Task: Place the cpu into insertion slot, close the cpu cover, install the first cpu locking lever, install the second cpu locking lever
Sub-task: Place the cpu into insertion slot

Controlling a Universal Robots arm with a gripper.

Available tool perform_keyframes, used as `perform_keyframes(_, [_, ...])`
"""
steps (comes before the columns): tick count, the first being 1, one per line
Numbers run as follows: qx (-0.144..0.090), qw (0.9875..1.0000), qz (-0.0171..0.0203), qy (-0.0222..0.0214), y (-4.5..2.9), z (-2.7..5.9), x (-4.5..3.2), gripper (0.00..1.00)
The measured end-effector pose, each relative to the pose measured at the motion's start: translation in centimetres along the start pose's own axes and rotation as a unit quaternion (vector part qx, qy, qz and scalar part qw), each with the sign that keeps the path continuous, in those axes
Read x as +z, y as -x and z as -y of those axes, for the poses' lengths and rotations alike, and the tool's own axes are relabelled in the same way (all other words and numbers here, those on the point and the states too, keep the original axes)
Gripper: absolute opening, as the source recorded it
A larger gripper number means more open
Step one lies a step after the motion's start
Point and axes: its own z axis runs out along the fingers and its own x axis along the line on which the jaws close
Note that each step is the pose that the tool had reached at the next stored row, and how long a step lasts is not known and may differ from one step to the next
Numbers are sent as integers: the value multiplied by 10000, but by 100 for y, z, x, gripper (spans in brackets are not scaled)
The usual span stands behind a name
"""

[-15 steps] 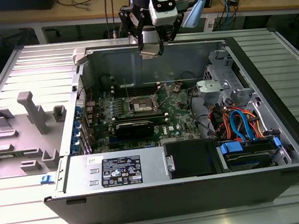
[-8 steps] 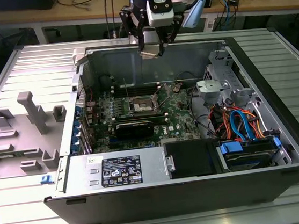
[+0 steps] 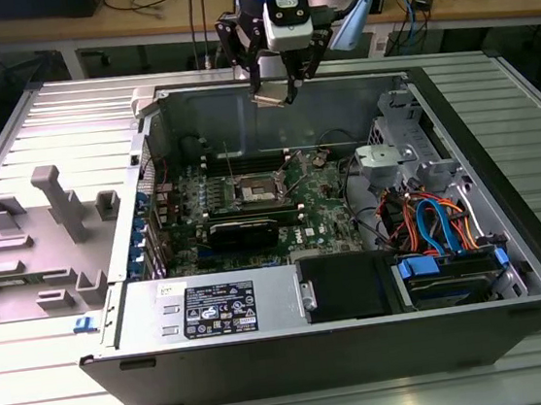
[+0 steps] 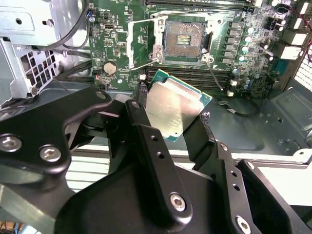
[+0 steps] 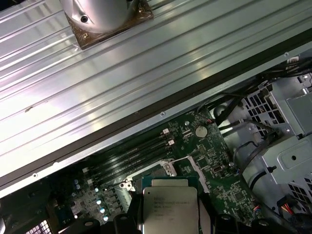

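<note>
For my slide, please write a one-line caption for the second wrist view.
End effector gripping the cpu; beyond it, the empty insertion slot with its cpu cover open.

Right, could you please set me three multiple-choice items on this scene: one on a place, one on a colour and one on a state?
1. Where is the cpu? A) already seated B) gripped in the pincer C) lying loose
2. What colour is the circuit board around the insertion slot? A) green B) red C) white
3. How is the cpu cover? A) shut over the slot B) taken off C) swung open

Answers: 1 B, the fingers clamp the chip's edges in the second wrist view; 2 A, the board shows green; 3 C, the frame lies aside of the bare slot.
</note>
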Motion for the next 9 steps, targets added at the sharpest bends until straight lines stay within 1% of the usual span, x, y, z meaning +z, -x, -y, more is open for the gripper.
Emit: perform_keyframes(9, [-1, 10000, 0, -1, 4, 8, -2, 55])
